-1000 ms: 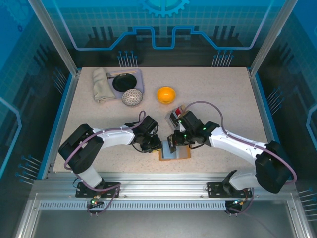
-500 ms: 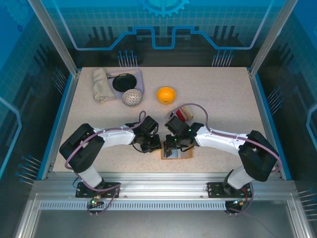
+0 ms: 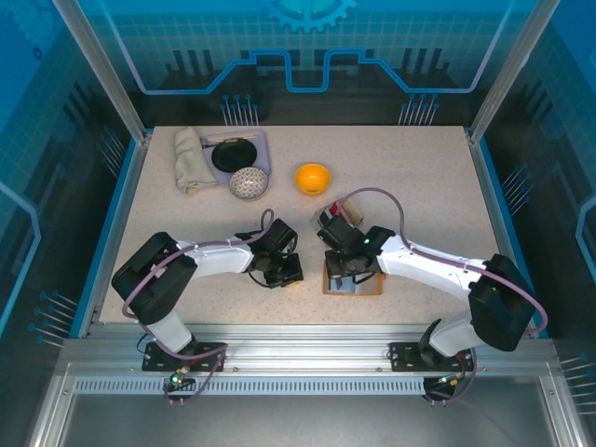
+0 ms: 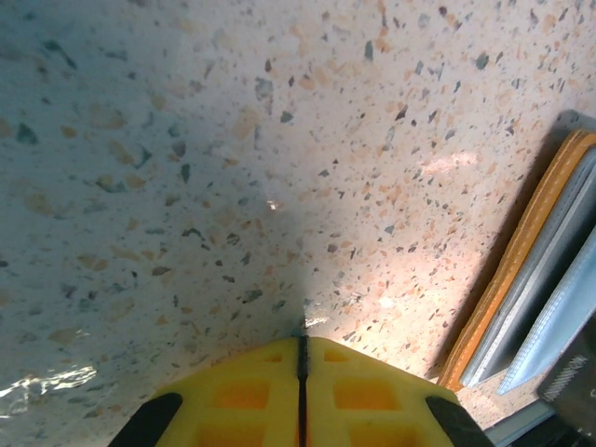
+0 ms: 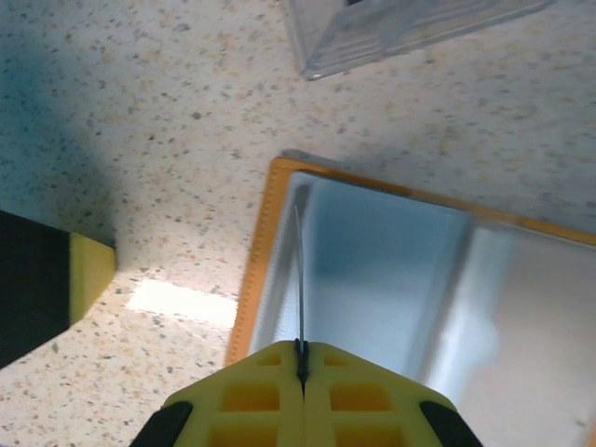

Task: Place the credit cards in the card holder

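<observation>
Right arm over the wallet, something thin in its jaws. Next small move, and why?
Probably ease the right gripper down to feed the card into a pocket of the card holder. Its jaws are shut on a thin card, edge-on, just inside the open holder's orange edge, apparently not yet inserted. The left gripper is shut over the table beside the holder, not pinning it, so go gently.

Orange bowl (image 3: 312, 177), speckled ball (image 3: 249, 182) and beige cloth (image 3: 191, 160) sit apart.

Shiny speckled table (image 4: 233, 140); card holder (image 5: 256, 261) of stitched tan leather, glossy inside.
</observation>
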Controlling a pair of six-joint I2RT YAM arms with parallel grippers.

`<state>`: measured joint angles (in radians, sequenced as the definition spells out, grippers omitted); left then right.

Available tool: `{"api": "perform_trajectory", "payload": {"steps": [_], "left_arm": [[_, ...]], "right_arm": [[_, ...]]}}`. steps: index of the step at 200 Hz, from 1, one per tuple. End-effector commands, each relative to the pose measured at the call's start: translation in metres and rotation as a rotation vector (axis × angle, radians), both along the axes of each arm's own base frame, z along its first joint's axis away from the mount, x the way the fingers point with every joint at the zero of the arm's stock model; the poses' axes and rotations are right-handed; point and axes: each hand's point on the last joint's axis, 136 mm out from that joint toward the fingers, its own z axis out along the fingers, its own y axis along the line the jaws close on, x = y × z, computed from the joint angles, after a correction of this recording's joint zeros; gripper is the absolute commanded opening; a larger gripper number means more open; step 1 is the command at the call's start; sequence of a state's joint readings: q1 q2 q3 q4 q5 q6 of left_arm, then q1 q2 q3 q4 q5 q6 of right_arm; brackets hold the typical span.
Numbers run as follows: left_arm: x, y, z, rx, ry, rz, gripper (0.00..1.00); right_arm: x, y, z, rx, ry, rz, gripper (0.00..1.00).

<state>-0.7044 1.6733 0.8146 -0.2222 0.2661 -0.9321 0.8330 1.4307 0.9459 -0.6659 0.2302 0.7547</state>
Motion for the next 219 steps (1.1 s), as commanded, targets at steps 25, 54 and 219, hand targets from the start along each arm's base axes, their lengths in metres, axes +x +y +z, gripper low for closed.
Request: {"api": "perform_trajectory", "payload": {"steps": [25, 54, 219], "left_arm": [[0.002, -0.003, 0.011, 0.002, -0.055, -0.05, 0.15], [0.01, -0.018, 0.027, -0.029, -0.099, -0.08, 0.27], [0.017, -0.061, 0.022, -0.063, -0.051, -0.166, 0.47]], "right_arm": [[-0.006, -0.048, 0.0, 0.007, 0.003, -0.09, 0.05], [-0.004, -0.058, -0.001, 0.077, 0.017, -0.126, 0.05], [0.003, -0.061, -0.009, 0.608, 0.071, -0.221, 0.05]]}}
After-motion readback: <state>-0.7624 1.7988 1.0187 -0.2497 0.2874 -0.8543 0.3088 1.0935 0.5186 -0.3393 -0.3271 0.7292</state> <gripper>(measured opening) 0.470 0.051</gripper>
